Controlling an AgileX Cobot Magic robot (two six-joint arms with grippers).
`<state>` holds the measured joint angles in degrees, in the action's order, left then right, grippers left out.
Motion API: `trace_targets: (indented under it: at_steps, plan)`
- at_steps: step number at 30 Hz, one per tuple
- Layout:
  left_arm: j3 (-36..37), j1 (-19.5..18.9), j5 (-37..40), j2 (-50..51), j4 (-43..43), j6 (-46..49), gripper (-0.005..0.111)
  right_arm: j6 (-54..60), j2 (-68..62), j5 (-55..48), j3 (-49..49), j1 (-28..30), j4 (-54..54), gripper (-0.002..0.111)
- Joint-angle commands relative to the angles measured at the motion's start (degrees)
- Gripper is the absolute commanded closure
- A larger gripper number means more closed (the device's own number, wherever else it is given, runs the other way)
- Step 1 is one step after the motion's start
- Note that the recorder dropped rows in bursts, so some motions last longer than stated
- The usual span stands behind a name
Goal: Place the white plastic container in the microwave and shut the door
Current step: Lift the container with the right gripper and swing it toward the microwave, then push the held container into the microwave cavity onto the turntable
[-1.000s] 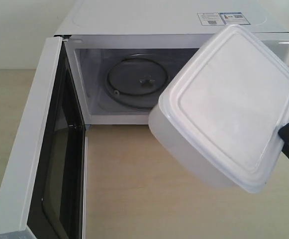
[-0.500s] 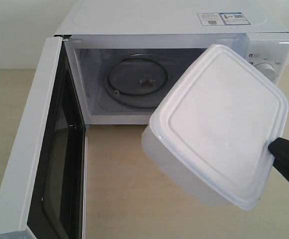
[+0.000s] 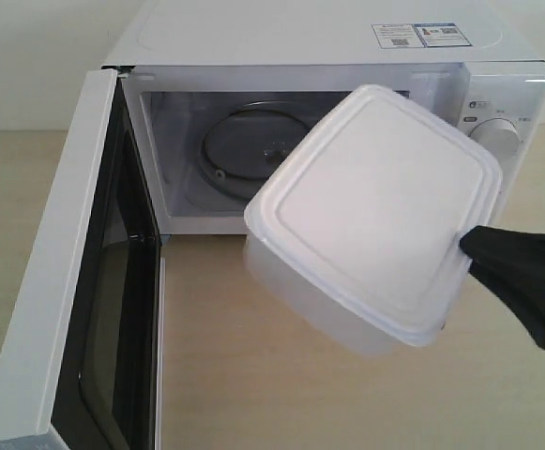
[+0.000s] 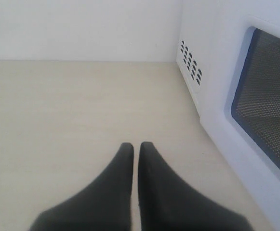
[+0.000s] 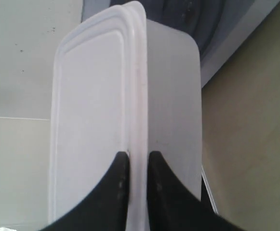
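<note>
The white lidded container hangs tilted in midair, just before the white microwave's cavity. The door stands wide open.

The black right end effector enters from the right of the exterior view. Its tapered fingers pinch the rim of the rectangular translucent-white plastic container, holding it aloft and tilted. The black left end effector has its fingers nearly touching and grips nothing.

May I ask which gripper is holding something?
The right gripper, clamped on the rim of the white plastic container; the left gripper is shut and empty.
</note>
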<state>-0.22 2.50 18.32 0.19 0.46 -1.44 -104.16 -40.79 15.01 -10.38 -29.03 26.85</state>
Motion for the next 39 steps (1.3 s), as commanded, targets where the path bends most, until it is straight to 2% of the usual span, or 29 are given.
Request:
trace_targets:
  at_steps: [1,9,13,17,20,24,29,35,39]
  plan:
    - [0.22,-0.11,-0.29,-0.19,0.04,-0.48,0.102,-0.08,-10.23,7.98,-0.78,-0.15,1.05,0.109]
    - [0.22,-0.11,-0.29,-0.19,0.04,-0.48,0.102,7.80,-27.82,17.10,-4.85,-0.15,-2.14,0.109]
    - [0.22,-0.11,-0.29,-0.19,0.04,-0.48,0.102,13.14,-33.92,17.95,-8.94,-0.15,-9.82,0.109]
    - [0.22,-0.11,-0.29,-0.19,0.04,-0.48,0.102,12.61,-39.94,20.63,-13.10,-0.40,-11.92,0.109]
    - [0.22,-0.11,-0.29,-0.19,0.04,-0.48,0.102,13.54,-42.77,20.99,-15.21,-3.38,-17.21,0.109]
    - [0.22,-0.11,-0.29,-0.19,0.04,-0.48,0.102,21.78,-46.51,23.44,-17.15,-8.62,-30.80,0.109]
    - [0.22,-0.11,-0.29,-0.19,0.04,-0.48,0.102,27.76,-48.98,25.74,-18.19,-12.34,-44.70,0.109]
    - [0.22,-0.11,-0.29,-0.19,0.04,-0.48,0.102,32.16,-49.54,25.72,-20.43,-12.80,-51.14,0.109]
    - [0.22,-0.11,-0.29,-0.19,0.04,-0.48,0.102,32.97,-50.89,23.87,-23.15,-12.80,-51.59,0.109]
